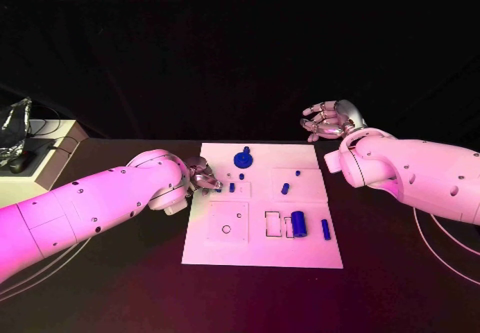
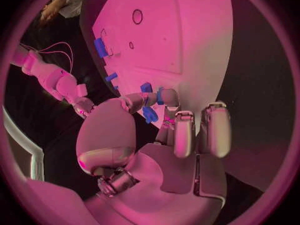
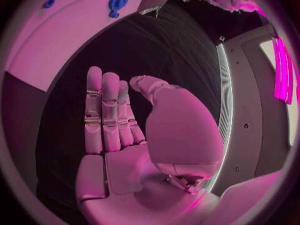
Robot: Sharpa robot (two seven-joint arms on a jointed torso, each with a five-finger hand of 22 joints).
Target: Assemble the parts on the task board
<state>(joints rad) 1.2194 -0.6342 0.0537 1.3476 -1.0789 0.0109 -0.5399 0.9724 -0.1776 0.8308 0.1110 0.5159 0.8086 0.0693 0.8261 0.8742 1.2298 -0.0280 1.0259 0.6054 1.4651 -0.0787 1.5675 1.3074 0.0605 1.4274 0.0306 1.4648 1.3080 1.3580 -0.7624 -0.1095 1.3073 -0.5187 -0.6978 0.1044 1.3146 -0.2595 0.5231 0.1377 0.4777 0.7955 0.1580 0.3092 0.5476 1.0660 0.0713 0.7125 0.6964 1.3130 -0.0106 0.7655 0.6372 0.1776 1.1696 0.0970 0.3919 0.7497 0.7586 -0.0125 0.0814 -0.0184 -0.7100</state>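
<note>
Left robot hand (image 1: 203, 175) at the near-left edge of the white task board (image 1: 262, 254), fingertips (image 2: 164, 96) pinched on a small blue part (image 2: 150, 114). Other fingers curled down, not touching it. Part held just above the board, or maybe touching it; hard to tell.

Just past those fingertips, two more small blue pegs (image 1: 237, 182) standing on the board. A little farther out, a big round blue gear (image 1: 243, 159) sitting on its post near the far edge. Looks done already.

Farther across the board, another short blue peg (image 1: 285, 188) and a tiny blue dot (image 1: 298, 173). Maybe in place, maybe loose; too small to say.

Toward the near side, a fat blue cylinder (image 1: 298, 223) and a thin blue bar (image 1: 325, 229) lying flat beside an empty box-shaped slot (image 1: 273, 224). Not put in yet. A round hole (image 1: 226, 229) also open and waiting.

Right robot hand (image 1: 329, 119) well apart from all this, lifted over the dark worktop (image 1: 120, 291) beyond the far-right corner of the board. Fingers loose and spread a bit, holding nothing.

Early to middle of the job, by the look of it: gear on, one part in hand, several pieces left.
</note>
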